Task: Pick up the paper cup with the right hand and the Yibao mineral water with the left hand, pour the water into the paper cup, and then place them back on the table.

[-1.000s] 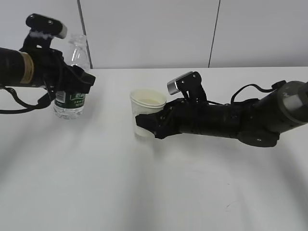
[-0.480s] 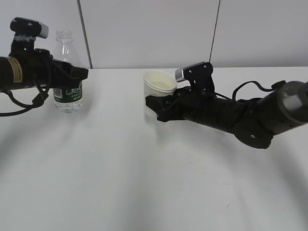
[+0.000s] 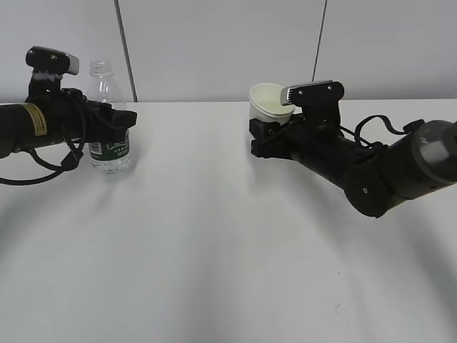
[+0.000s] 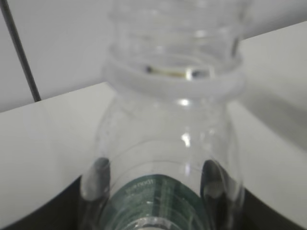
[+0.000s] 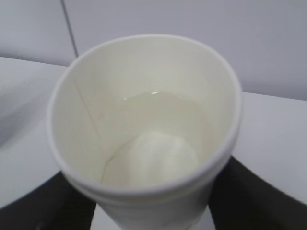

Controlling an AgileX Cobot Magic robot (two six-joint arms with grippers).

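Water lay in the bottom of the paper cup (image 5: 144, 129), a shallow clear pool seen from the right wrist view, its edge running up one side of the cream inner wall because the cup was tipped a little. From the exterior view the right hand (image 3: 263, 137) was closed around the lower half of that cup (image 3: 268, 102) and held it clear of the white counter (image 3: 228, 243), at the back right of centre, with the rolled rim above the black fingers. Well apart from it, on the left, the Yibao mineral water (image 3: 107, 118) stood upright with its base on or just above the counter; which of the 2 could not be told. The left hand (image 3: 121, 121) was clamped on the bottle at the dark green label band, the yellow sticker on its forearm facing the camera. From the left wrist view the bottle (image 4: 168, 143) filled the picture: open threaded neck with no cap, clear ribbed shoulder, green label at the bottom edge, and a dark finger pressed against each side of it.
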